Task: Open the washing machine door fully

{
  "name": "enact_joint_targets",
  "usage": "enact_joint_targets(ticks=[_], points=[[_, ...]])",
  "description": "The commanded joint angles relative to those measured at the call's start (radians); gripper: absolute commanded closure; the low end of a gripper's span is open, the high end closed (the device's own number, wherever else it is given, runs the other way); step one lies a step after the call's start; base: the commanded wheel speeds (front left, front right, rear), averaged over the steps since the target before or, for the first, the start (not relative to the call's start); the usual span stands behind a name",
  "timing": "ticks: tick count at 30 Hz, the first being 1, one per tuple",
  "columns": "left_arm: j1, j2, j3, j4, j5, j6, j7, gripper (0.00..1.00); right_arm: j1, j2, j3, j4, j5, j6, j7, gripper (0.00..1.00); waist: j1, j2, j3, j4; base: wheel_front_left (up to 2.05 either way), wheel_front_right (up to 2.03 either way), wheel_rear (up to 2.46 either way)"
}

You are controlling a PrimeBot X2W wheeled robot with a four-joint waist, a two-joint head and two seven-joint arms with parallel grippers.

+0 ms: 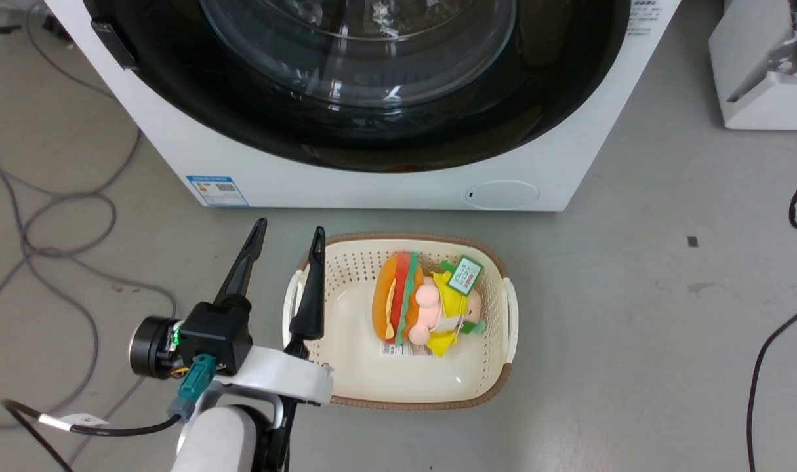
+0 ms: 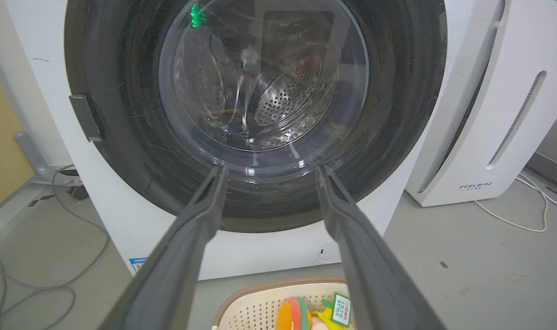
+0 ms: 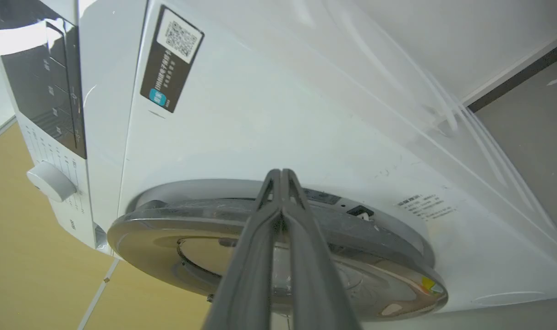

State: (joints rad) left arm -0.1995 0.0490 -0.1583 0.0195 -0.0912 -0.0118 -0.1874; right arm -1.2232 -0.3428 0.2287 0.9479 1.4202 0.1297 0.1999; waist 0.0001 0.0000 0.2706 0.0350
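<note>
Left end effector [image 1: 289, 227] released, spread wide, low in front of washing machine door [image 1: 569, 92] — right end effector [image 3: 281, 173] clenched on nothing, off to the right of that door's rim.

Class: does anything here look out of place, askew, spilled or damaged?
Nothing spilled or broken. Oddities: the basket before the washing machine holds a burger plush toy, tag on, not laundry; loose grey cables sprawl across the floor at the head view's left.
</note>
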Motion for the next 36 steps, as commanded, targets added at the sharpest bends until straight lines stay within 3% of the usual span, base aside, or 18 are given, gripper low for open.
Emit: enact_joint_targets(ticks=[1, 10, 27, 36], points=[[-0.021, 0.001, -0.008, -0.003, -0.003, -0.001, -0.013, 0.0, -0.047, -0.005, 0.025, 0.033, 0.033, 0.001, 0.033, 1.0, 0.0, 0.0, 0.01, 0.003, 0.0, 0.0, 0.0], [-0.051, 0.001, -0.03, -0.006, -0.015, 0.002, -0.032, 0.0, -0.185, 0.023, 0.145, 0.129, 0.099, 0.001, 0.193, 1.0, -0.0001, 0.0, 0.055, 0.019, 0.0, 0.0, 0.0], [-0.102, 0.001, -0.068, 0.001, -0.044, 0.015, -0.068, 0.0, -0.466, 0.076, 0.326, 0.306, 0.24, 0.001, 0.349, 1.0, -0.0001, 0.0, 0.137, 0.043, 0.0, 0.0, 0.0], [-0.112, 0.001, -0.077, 0.008, -0.048, 0.017, -0.074, 0.0, -0.47, 0.093, 0.378, 0.341, 0.265, 0.001, 0.474, 1.0, -0.0001, 0.0, 0.137, 0.044, 0.0, 0.0, 0.0]])
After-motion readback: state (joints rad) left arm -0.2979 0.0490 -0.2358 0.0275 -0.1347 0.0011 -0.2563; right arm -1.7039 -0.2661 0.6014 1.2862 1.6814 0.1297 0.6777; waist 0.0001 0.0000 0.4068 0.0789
